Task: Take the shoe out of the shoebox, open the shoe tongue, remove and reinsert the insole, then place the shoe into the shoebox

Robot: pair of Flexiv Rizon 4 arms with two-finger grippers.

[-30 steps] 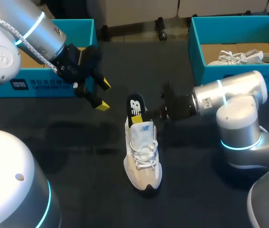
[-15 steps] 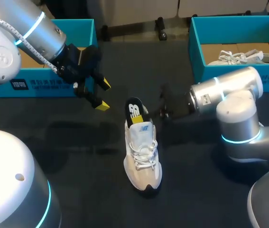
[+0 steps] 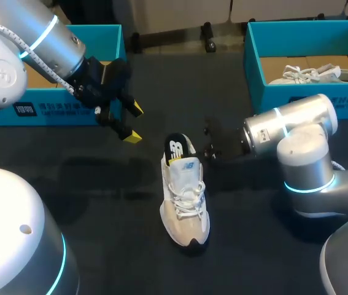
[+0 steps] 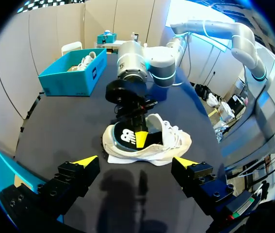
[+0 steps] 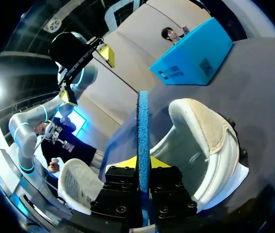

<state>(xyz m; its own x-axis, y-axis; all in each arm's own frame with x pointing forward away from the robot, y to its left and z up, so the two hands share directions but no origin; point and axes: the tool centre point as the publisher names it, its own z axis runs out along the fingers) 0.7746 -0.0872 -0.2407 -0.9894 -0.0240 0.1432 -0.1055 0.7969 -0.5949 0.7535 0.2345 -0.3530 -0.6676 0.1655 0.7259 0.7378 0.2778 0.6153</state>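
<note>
A white shoe [image 3: 312, 74] on the table, right shoebox [image 3: 266, 92], right hand [image 5: 143, 167] clamping insole [image 5: 142, 126], left hand [image 3: 134, 123] released.

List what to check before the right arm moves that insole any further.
1. Grip: the right gripper is shut on the thin black insole with a blue underside, one yellow tip on each side: ok.
2. Insole seated: it stands up out of the heel opening of the white lace-up sneaker: not ok.
3. Sneaker upright on its sole on the black table: ok.
4. Left gripper out of the way: it is open, empty and apart from the sneaker: ok.
5. Room in the teal cardboard shoebox on the left: my left arm hides much of its inside: cannot tell.
</note>
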